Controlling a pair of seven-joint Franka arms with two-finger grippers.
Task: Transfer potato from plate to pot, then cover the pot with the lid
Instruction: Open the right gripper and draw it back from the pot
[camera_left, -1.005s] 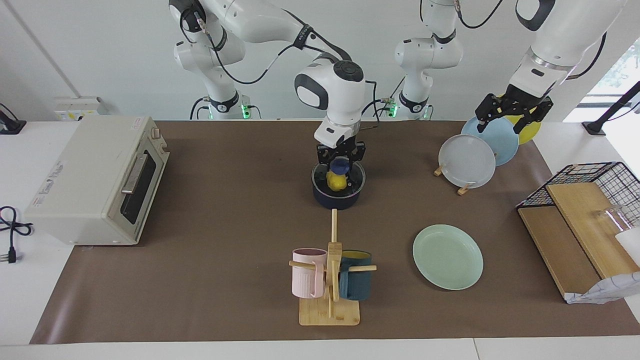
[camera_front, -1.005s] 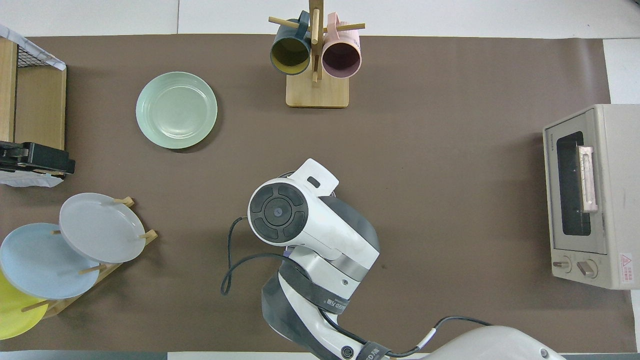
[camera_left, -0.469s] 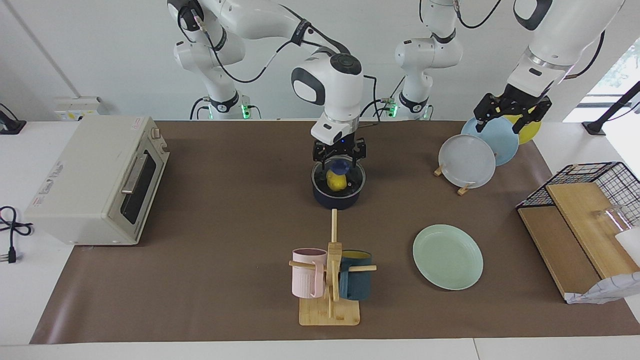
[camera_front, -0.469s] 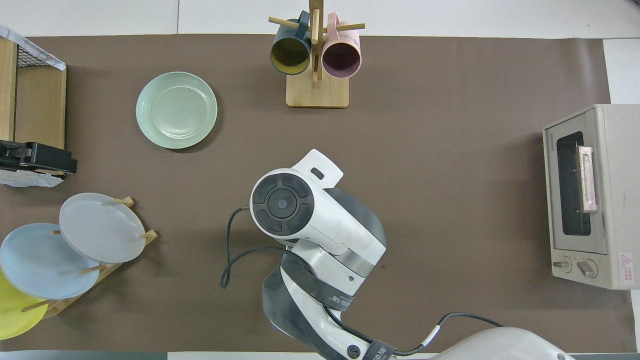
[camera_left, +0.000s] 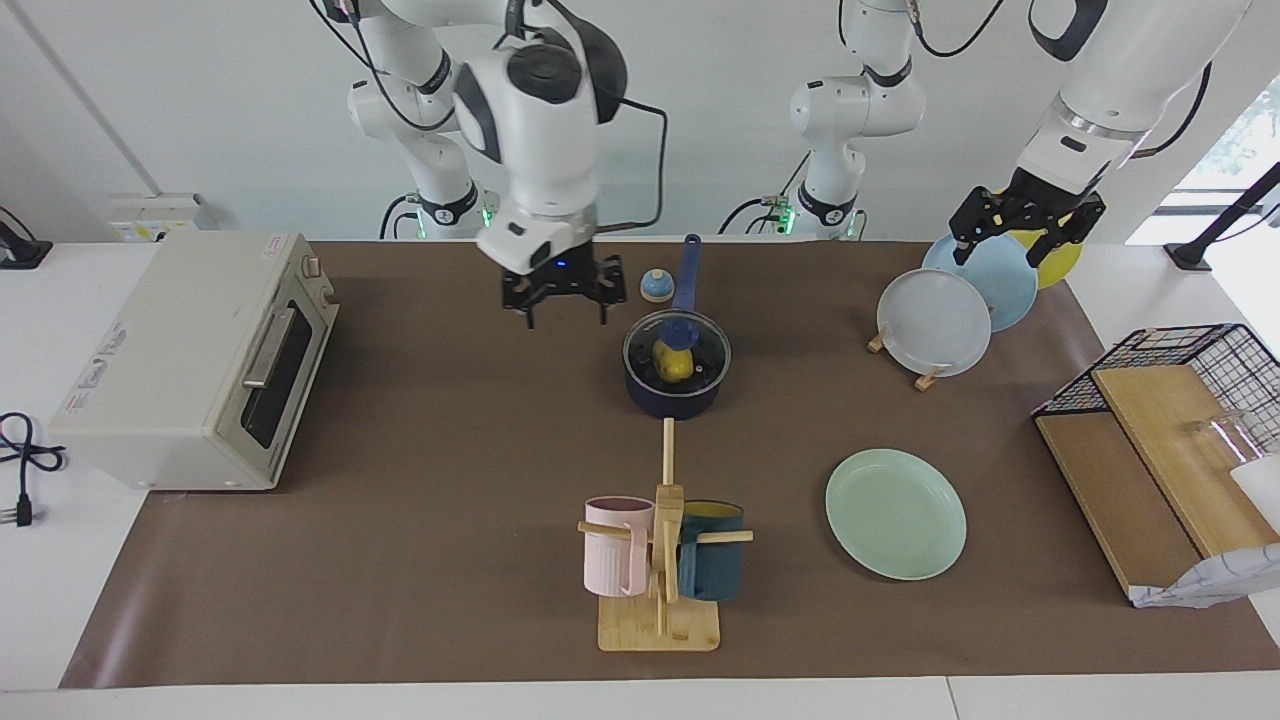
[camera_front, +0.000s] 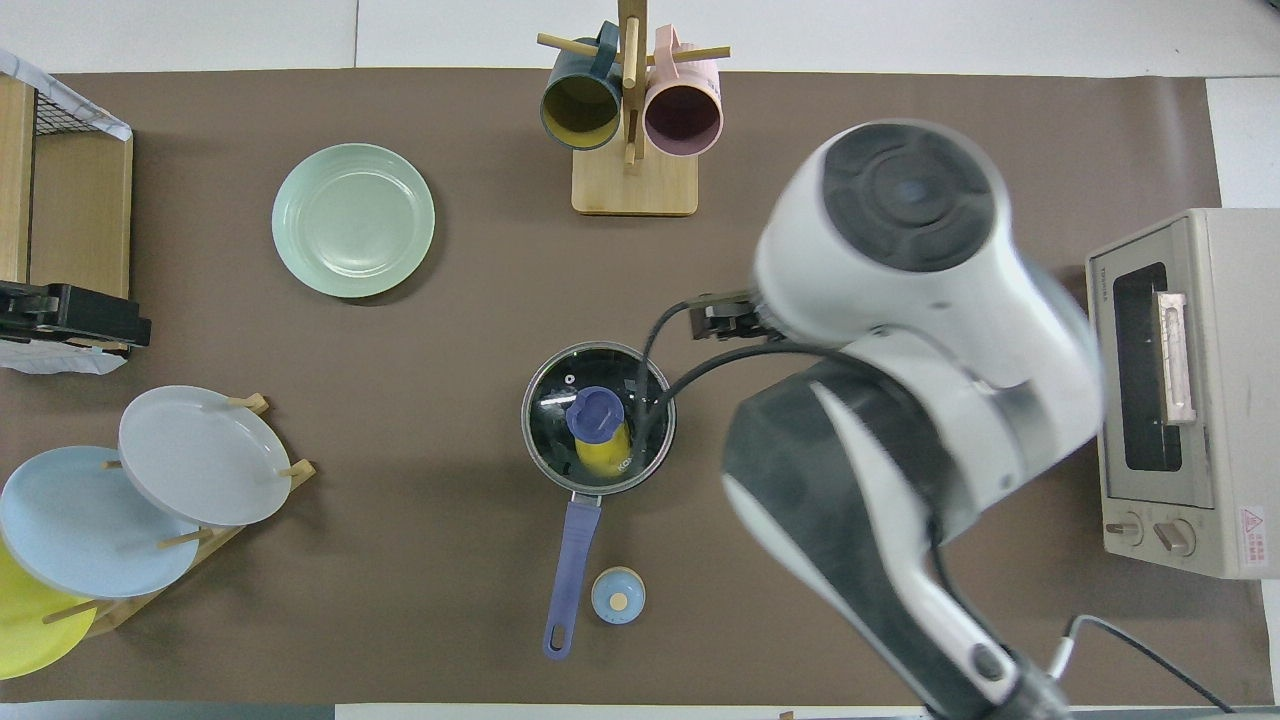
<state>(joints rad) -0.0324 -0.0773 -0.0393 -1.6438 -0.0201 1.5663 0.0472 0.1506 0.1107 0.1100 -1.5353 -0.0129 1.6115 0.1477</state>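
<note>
The lid sits on the pot, the potato inside, mid-table with bare mat around. The right gripper, fingers spread and empty, hangs over bare mat toward the toaster oven. The left gripper, open and empty, waits above the racked plates; the plate lies bare.

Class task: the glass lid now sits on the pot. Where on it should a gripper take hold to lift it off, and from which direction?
Probably the dark blue knob at the centre of the lid, from straight above: it stands up from the flat glass, and the lid lies level on the pot, so its metal rim gives little purchase.
</note>
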